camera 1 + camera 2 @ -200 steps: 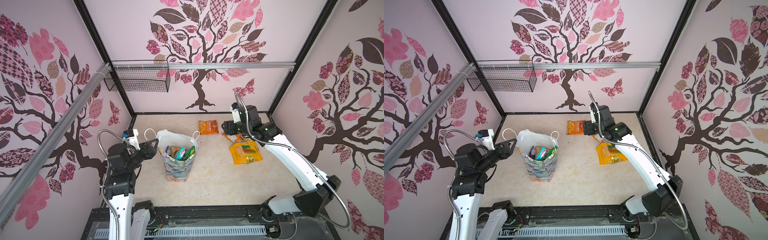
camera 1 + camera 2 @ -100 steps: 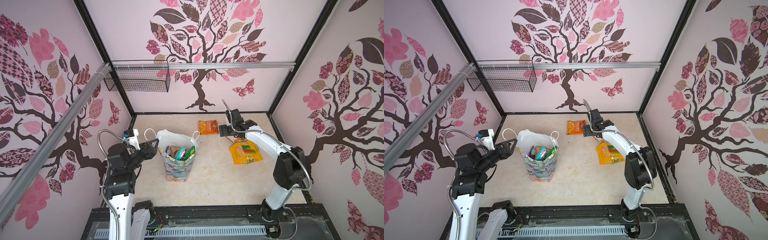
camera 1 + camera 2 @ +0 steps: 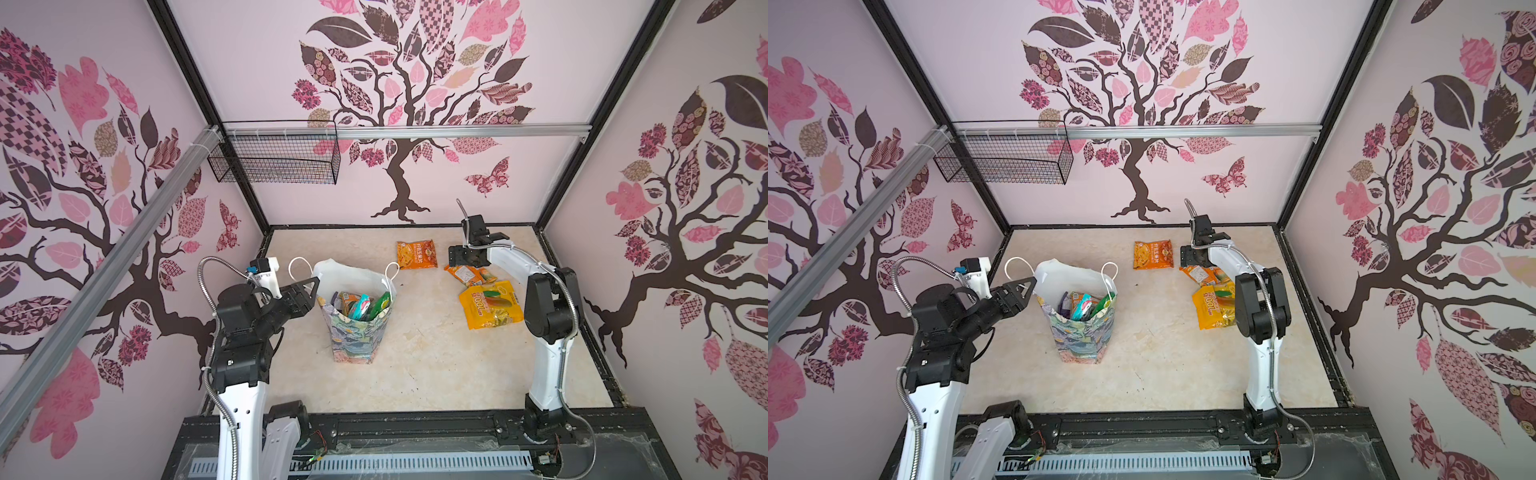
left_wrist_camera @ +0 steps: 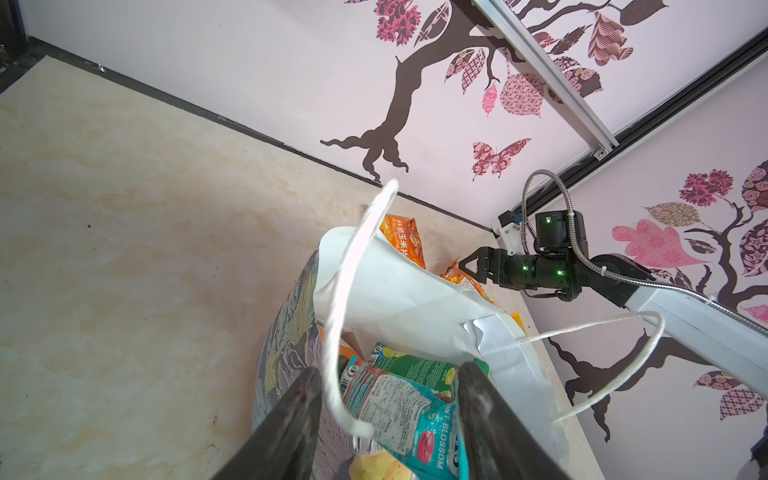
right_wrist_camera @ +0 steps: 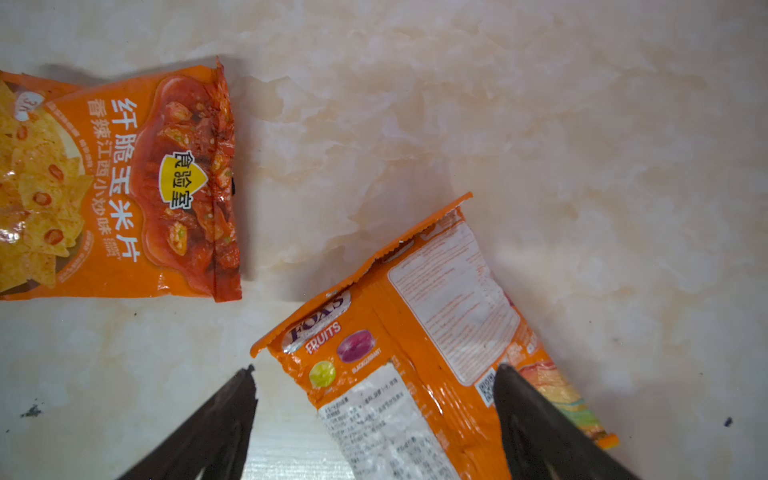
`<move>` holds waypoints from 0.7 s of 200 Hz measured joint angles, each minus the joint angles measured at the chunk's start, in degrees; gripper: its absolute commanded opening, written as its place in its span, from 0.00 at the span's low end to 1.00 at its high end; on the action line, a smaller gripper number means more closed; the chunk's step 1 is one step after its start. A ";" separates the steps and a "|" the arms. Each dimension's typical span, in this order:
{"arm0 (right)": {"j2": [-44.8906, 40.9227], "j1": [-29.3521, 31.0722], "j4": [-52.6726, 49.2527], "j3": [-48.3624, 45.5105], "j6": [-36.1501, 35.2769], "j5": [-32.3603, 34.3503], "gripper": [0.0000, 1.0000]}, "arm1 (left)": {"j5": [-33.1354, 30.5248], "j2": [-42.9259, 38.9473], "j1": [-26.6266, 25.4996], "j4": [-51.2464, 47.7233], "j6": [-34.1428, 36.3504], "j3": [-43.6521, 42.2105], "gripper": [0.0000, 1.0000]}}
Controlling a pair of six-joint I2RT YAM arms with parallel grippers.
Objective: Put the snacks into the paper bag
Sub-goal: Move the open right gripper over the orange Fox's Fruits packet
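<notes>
The paper bag [image 3: 357, 332] [image 3: 1081, 336] stands upright left of the middle, its mouth open, with teal, green and orange snacks [image 4: 399, 399] inside. Three snacks lie on the table: an orange chips packet [image 3: 416, 254] [image 5: 120, 187], an orange Fox's Fruits packet [image 3: 469, 275] [image 5: 399, 332] and a larger yellow packet [image 3: 490, 305] [image 3: 1212, 307]. My right gripper [image 3: 451, 257] [image 5: 374, 369] is open, its jaws straddling the Fox's packet just above it. My left gripper [image 3: 313, 286] [image 4: 390, 368] stands open at the bag's left rim, a white cord handle [image 4: 345, 299] running between its jaws.
A black wire-mesh basket [image 3: 274, 162] hangs from the rail on the back wall. The right arm's elbow [image 3: 548, 307] stands close beside the yellow packet. Walls close the table in on three sides.
The right arm has folded, its elbow swinging in toward the table, and its jaws have opened wider over the Fox's packet. The left arm and bag have not moved.
</notes>
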 measured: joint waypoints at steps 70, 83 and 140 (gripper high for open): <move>6.19 -1.86 -1.11 5.22 0.13 -2.86 0.94 | 0.22 0.13 0.00 0.02 0.00 0.00 0.57; 6.38 -1.86 -1.64 5.18 0.13 -3.26 0.94 | 0.26 0.11 0.00 0.02 -0.02 0.00 0.57; 6.36 -1.90 -0.37 2.45 0.09 -7.80 0.94 | 1.16 0.20 0.00 0.17 -0.22 0.00 0.57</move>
